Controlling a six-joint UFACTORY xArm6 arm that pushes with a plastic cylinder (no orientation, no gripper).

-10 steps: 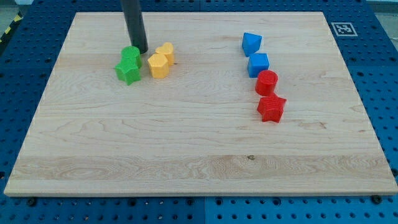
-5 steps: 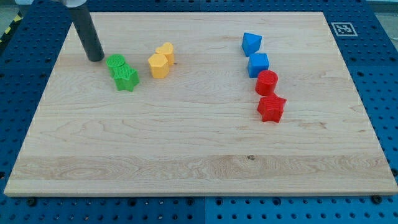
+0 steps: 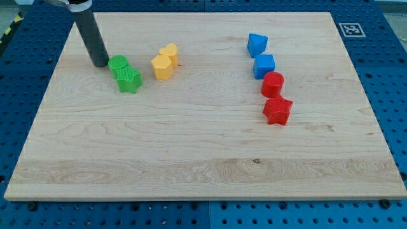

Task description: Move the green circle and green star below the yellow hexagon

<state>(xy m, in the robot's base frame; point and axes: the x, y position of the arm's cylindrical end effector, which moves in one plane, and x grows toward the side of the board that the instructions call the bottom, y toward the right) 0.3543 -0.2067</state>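
The green circle [image 3: 117, 63] sits near the surface's [image 3: 191, 159] top-left corner, touching the green star [image 3: 130, 81] just below it. The yellow hexagon [image 3: 162, 66] lies to their right, apart from them, with a second yellow block [image 3: 170, 52] touching it at upper right. The arm has no fingers, so nothing is grasped; its rod ends in my tip [image 3: 99, 64], just left of the green circle, touching or nearly so. The step in hand looks like a push: both greens must travel down and right to end under the hexagon. A rightward shove alone would run them into the yellow pair. The blue [image 3: 257, 44] [image 3: 264, 65] and red [image 3: 273, 83] [image 3: 277, 110] blocks stand well apart at the right.
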